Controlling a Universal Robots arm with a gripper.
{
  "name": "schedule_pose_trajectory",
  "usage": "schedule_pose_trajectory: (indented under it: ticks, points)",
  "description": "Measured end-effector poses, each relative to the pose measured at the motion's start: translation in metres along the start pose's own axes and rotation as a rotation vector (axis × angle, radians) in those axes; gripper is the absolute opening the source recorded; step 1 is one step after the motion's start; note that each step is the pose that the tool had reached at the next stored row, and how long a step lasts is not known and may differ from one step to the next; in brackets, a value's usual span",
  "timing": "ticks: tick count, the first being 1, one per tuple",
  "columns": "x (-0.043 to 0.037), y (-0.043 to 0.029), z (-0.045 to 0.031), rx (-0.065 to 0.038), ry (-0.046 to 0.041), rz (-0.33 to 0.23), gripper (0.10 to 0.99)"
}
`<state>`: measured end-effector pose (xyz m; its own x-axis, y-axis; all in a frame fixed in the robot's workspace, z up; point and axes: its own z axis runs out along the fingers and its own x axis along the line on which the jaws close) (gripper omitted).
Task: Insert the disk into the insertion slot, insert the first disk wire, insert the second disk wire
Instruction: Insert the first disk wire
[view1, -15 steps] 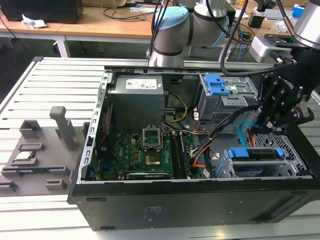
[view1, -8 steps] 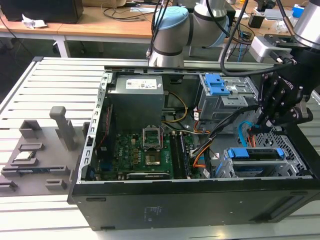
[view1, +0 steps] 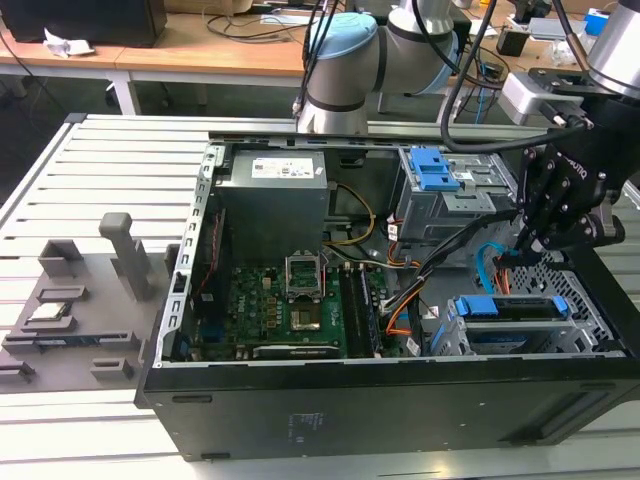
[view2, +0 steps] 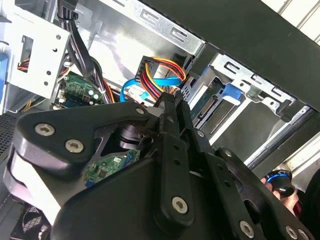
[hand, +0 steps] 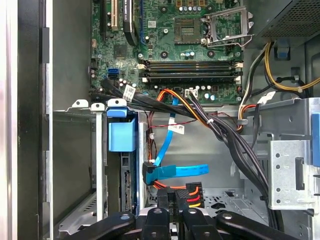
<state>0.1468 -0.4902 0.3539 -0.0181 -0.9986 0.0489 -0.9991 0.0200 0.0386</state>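
My pincer (hand: 176, 199) was clamped narrow on the power connector (hand: 191, 191), whose red, orange and yellow leads showed at the fingertips. The disk (hand: 121, 136) already sat in the insertion slot (view1: 590, 305), just beside the pincer. The blue data ribbon (hand: 182, 170) lay between them. A thick black cable bundle (hand: 227, 137) ran close past the pincer's other side, with the motherboard (hand: 190, 50) farther beyond.
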Motion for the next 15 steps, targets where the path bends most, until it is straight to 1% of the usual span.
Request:
schedule_pose_trajectory:
  ticks: [2,4,6,7,12,15]
  points:
    - [0.0039,-0.0002,0.0001,0.0,0.0001,0.0,0.169]
    - [0.0104,-0.0002,0.0006,0.0,-0.0001,0.0,0.169]
    - [0.0208,-0.0004,0.0013,0.0,0.0002,0.0,0.169]
    - [0.0233,-0.0005,0.0015,0.0,0.0003,0.0,0.169]
    - [0.0303,-0.0007,0.0032,0.0,0.0007,0.0,0.169]
    - [0.0318,-0.0011,0.0039,0.0,0.0007,0.0,0.169]
